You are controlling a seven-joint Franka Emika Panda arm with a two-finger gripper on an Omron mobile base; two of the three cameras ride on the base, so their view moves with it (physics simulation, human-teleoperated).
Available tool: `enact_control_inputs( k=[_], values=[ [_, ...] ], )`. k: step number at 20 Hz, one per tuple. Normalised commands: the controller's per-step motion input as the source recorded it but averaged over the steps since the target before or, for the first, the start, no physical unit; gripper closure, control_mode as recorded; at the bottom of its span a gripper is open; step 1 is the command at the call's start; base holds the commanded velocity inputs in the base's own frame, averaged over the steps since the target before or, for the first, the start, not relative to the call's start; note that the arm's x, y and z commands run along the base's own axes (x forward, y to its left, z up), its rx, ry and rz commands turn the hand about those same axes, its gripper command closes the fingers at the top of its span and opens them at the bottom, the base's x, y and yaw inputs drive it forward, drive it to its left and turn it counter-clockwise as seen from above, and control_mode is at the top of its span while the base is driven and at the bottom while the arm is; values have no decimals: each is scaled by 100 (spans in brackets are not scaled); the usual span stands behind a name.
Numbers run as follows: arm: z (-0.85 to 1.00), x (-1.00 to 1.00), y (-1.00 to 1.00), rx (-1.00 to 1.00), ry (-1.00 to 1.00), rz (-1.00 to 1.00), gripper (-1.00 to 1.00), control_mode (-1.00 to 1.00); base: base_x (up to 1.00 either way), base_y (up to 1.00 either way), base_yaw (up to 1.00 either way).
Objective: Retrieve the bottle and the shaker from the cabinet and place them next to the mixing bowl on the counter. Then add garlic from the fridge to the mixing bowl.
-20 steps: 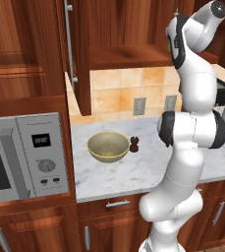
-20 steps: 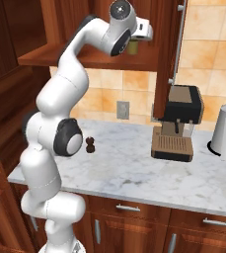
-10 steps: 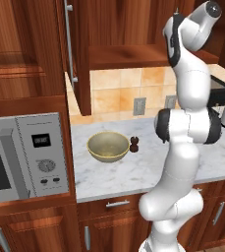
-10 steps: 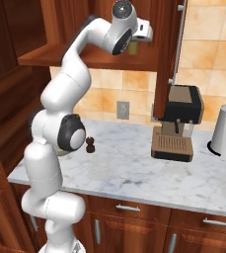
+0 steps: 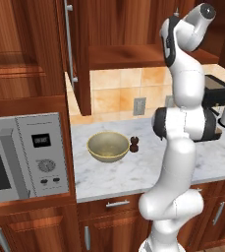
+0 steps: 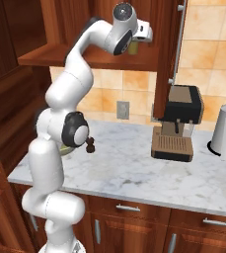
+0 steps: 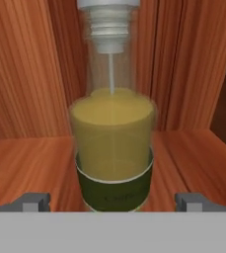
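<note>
A clear bottle point(image 7: 112, 133) holding yellow liquid, with a dark green label and a white cap, stands upright on the wooden cabinet shelf point(image 7: 25, 163). My gripper point(image 7: 112, 201) is open, one finger tip on each side of the bottle's base, and neither visibly touches it. In the right base view the gripper point(image 6: 143, 32) reaches into the upper cabinet at the bottle point(image 6: 133, 47). Down on the marble counter, a small dark brown shaker point(image 5: 134, 144) stands just right of the yellowish mixing bowl point(image 5: 108, 146). The shaker point(image 6: 90, 144) also shows beside my arm.
The open cabinet door point(image 6: 166, 49) hangs right of the hand. A black coffee machine point(image 6: 176, 123) and a paper towel roll point(image 6: 225, 131) stand on the counter to the right. A microwave point(image 5: 20, 152) sits left of the bowl.
The arm's elbow has shifted slightly; the hand stays in the cabinet at the bottle. Bowl and shaker have not moved.
</note>
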Motion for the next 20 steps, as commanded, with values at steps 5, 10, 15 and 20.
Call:
enact_control_inputs(
  k=[5, 10, 15, 20],
  values=[
    [0, 24, 0, 0, 0, 0, -100, -100, 0, 0, 0],
    [0, 24, 0, 0, 1, 0, -100, -100, 0, 0, 0],
    [0, 1, 0, 0, 1, 0, -100, -100, 0, 0, 0],
    [0, 0, 0, 0, 0, 0, 100, -100, 0, 0, 0]
  ],
)
